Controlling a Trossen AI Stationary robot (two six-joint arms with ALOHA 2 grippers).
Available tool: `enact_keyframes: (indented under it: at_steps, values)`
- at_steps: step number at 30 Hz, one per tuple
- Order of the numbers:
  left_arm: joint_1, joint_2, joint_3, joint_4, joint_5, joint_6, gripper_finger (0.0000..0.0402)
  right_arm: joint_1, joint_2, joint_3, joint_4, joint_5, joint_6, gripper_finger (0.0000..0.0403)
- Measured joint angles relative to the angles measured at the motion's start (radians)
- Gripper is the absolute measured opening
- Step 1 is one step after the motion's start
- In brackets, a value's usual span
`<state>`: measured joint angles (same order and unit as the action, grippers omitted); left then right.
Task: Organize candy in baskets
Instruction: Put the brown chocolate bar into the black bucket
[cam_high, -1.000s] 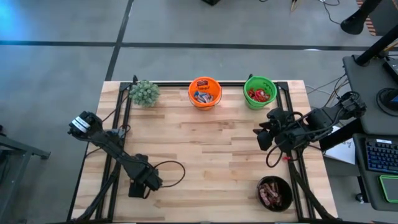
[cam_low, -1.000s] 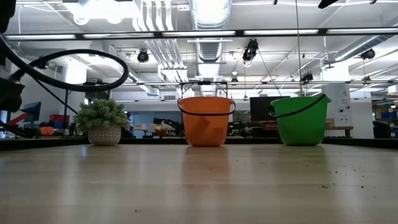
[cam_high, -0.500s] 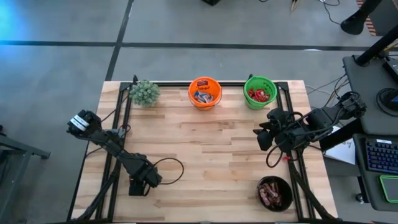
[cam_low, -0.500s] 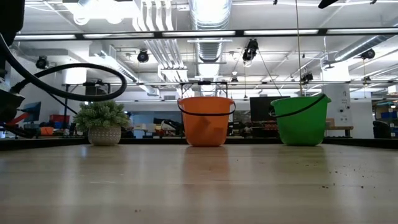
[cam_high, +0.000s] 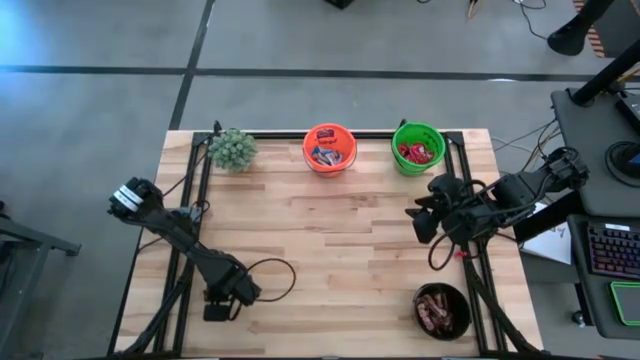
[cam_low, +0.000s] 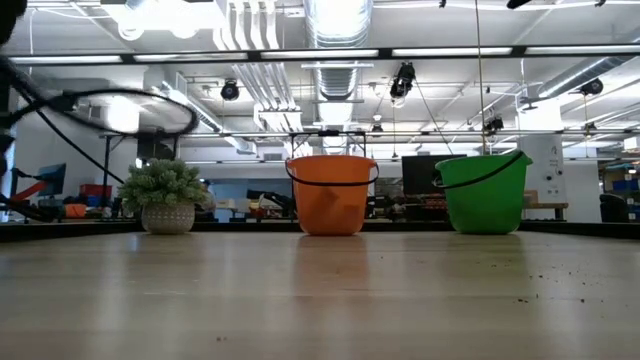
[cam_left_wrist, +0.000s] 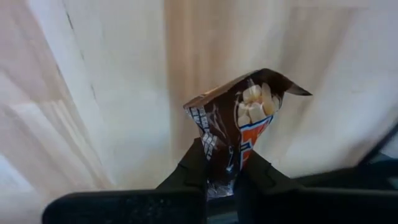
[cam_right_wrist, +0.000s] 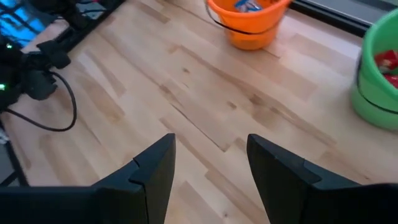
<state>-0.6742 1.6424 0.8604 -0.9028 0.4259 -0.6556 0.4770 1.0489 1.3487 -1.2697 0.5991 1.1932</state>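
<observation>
A dark brown candy packet (cam_left_wrist: 239, 134) with orange and white print shows in the left wrist view, with my left gripper (cam_left_wrist: 219, 177) shut on it. This gripper is near the table's near-left corner (cam_high: 216, 310), where the arm hides the candy from above. My right gripper (cam_high: 414, 219) hovers open over the table's right side, nothing between its fingers (cam_right_wrist: 210, 163). The orange pail (cam_high: 329, 147) and green pail (cam_high: 418, 147) stand on their bases at the far edge. The black bowl (cam_high: 442, 310) sits near right, filled with brown candy. My left gripper pinches one end of the brown packet (cam_left_wrist: 217, 163) between its two fingers. The rest of the packet sticks out past the fingertips toward the tabletop, its crumpled free end (cam_left_wrist: 273, 87) farthest out. I cannot tell whether the packet touches the wood.
A fuzzy grey-green plant (cam_high: 232, 149) stands at the far left corner. Black frame rails (cam_high: 190, 215) run along the table's left and right sides. A cable loop (cam_high: 272, 280) lies beside my left gripper. The orange pail holds blue-and-white candy, the green pail red candy.
My left gripper has drawn a little toward the table's near-left corner, and its cable loop has followed it. My right arm has kept still.
</observation>
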Motion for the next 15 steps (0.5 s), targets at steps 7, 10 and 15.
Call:
enact_keyframes:
  at_steps: [7,10,15]
  values:
    - [0.006,-0.062,0.15,-0.087,-0.052,-0.032,0.0003,0.0,0.0,-0.001,0.098,-0.027,-0.105,0.0192]
    - [0.011,-0.082,0.234,-0.137,-0.126,-0.04,0.0003,0.0,0.001,-0.003,0.154,-0.024,-0.187,0.0192]
    - [0.036,-0.093,0.37,-0.193,-0.239,-0.03,0.0002,0.0,0.001,-0.003,0.273,-0.024,-0.347,0.0192]
